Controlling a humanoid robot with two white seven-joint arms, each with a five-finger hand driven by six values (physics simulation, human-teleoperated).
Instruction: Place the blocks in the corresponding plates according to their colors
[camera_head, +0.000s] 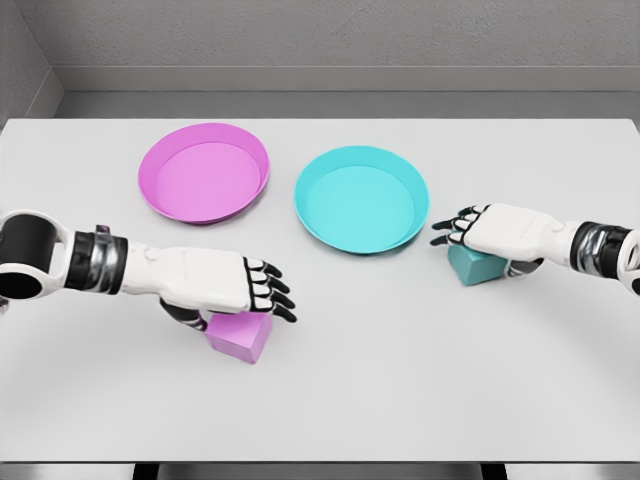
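On the white bench (400, 350), each block is covered by a hand. The left hand (225, 285) is curled over the pink block (241, 335) at 7 o'clock, the right hand (495, 235) over the teal block (476, 265) at 3 o'clock, apparently for grasping; whether either block is gripped cannot be told. The pink plate (204, 172) and teal plate (361, 198) are set empty beyond.

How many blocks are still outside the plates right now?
2. The pink block sits on the table under the left hand; the teal block sits under the right hand, beside the teal plate.
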